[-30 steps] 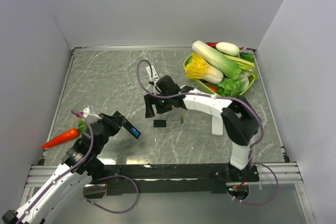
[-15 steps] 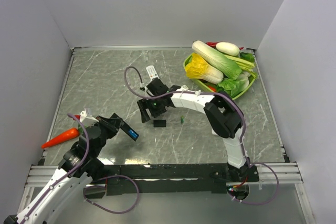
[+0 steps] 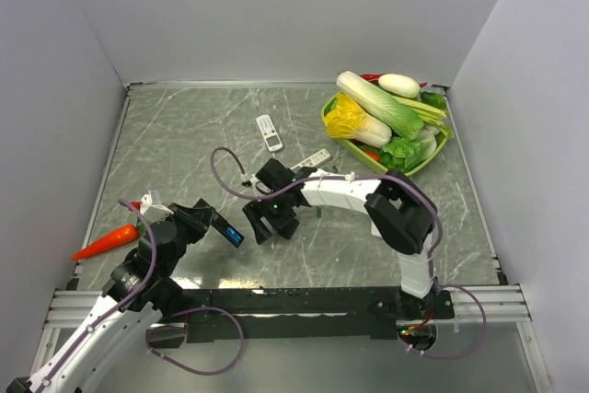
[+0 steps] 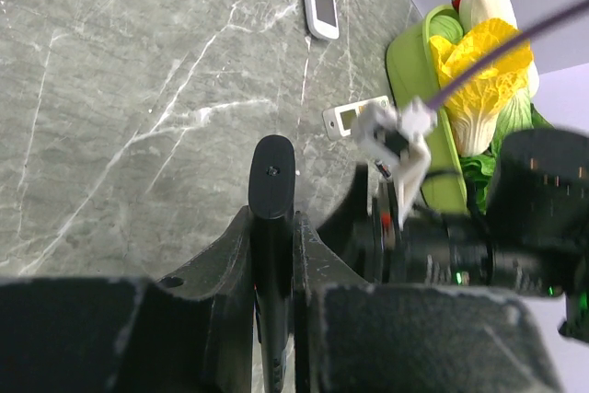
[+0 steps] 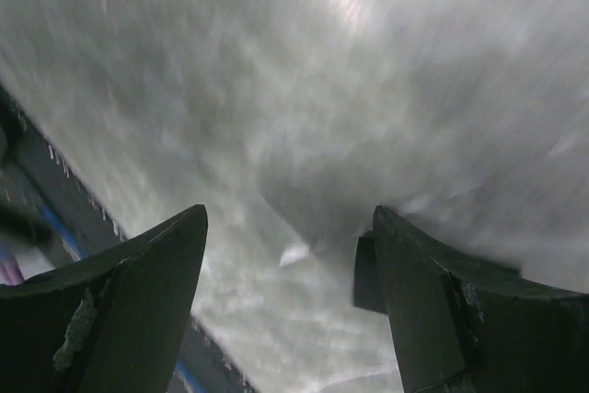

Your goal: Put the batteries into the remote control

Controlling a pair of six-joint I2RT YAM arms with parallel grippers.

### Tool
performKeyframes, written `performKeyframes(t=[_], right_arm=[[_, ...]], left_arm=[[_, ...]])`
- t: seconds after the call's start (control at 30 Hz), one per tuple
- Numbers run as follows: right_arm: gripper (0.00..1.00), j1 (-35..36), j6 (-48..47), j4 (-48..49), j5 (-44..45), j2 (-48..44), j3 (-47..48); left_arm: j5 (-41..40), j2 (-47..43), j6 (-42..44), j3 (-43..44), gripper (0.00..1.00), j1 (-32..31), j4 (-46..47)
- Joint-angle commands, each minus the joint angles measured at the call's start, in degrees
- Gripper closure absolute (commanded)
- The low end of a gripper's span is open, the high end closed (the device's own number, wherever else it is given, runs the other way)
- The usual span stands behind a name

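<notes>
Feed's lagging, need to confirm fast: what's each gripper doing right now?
Left gripper: closed on a thin black object.
Right gripper: open, holding nothing.

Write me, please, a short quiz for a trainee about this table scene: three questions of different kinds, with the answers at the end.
1. True or false: the left gripper is shut on a thin black remote.
2. Choose one: what lies in the green basket? A. vegetables B. batteries C. two remotes
3. Fill the gap with one word: the jaws of the right gripper stand ____, with nothing between them.

Key: 1 true; 2 A; 3 open.
</notes>
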Motion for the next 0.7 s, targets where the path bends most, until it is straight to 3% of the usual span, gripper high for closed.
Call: performKeyframes(t=[0.0,0.47,0.67], right_arm=[[0.2,0.6,-1.3,-6.5,2.6,-5.2,-7.0],[0.22,1.7,7.4,-6.3,18.8,-24.3,-17.7],[0.25,1.7,3.7,-3.7,26.0,-25.8,-21.1]], left_arm=[[0.8,-0.2,-0.7,1.5,0.99,0.2,2.1],[5.2,1.0,-1.7,-1.4,0.99,0.2,7.6],[8.7,-0.6,-2.5,-4.5,0.99,0.2,12.0]])
